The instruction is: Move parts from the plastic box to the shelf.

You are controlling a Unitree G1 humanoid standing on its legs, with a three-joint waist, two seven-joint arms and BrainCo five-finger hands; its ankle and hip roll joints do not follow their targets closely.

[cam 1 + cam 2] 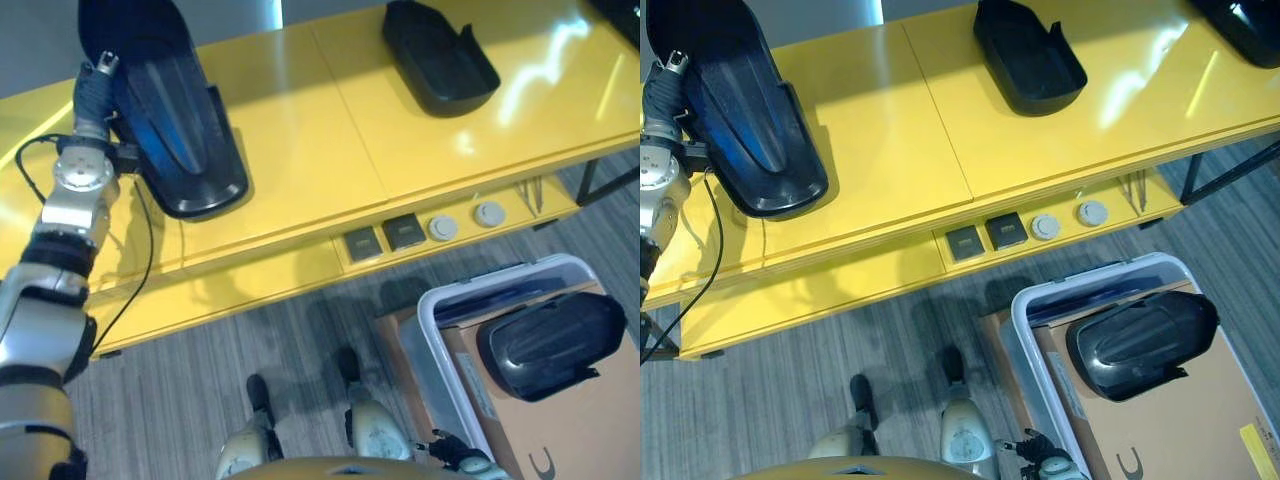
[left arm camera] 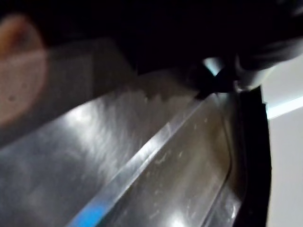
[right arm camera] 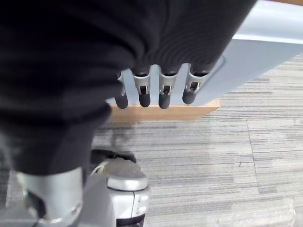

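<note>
On the shelf: black part was not lying flat.
Left hand: grip could not be told.
Right hand: fingers were relaxed, nothing held.
Advice: release only once part is judged settled.

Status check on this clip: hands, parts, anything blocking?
Left hand at the long black part on the yellow shelf, fingers hidden. Right hand open beside the plastic box, one part inside. Nothing blocking.

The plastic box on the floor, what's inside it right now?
One black moulded part lies in the plastic box, on a brown cardboard sheet, with a dark blue layer at the far end. Whatever lies under the cardboard is covered.
</note>
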